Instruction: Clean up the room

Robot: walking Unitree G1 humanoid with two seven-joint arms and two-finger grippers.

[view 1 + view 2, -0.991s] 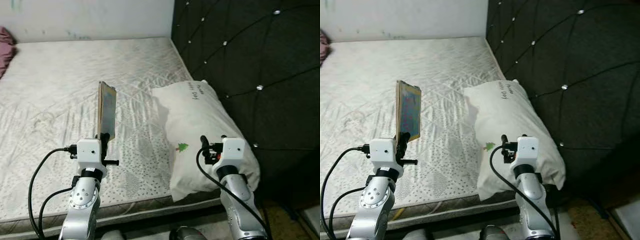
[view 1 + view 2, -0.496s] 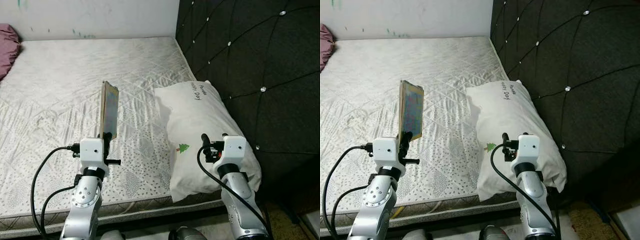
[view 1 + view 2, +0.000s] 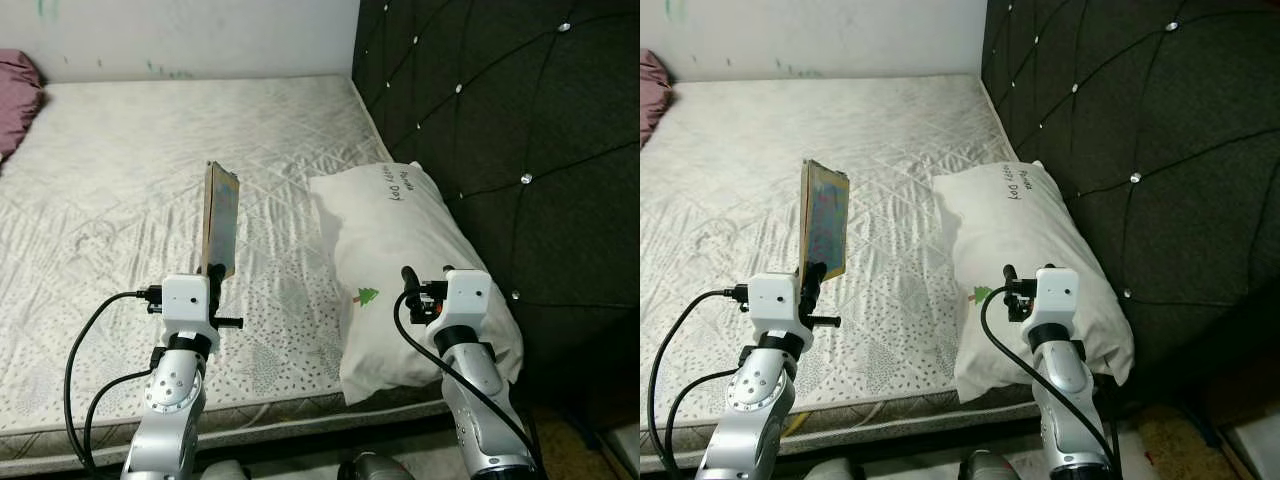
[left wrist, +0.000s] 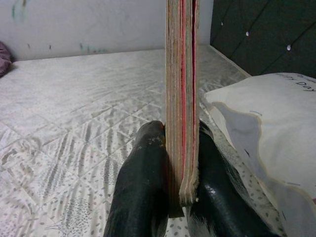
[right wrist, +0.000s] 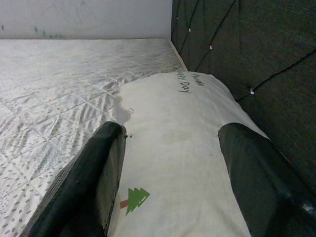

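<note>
Holding a thin book (image 3: 219, 220) upright over the bed (image 3: 120, 160), the left tool (image 4: 180, 163) is clamped on its lower edge; at 3 o'clock, the right tool (image 5: 170, 173) hovers spread wide above the pillow (image 3: 400, 250)

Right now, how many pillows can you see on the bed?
1 for certain: a white pillow with a small green tree print, lying against the dark tufted headboard on the robot's right. A maroon bundle at the mattress's far left edge may be another; too cropped to tell.
</note>
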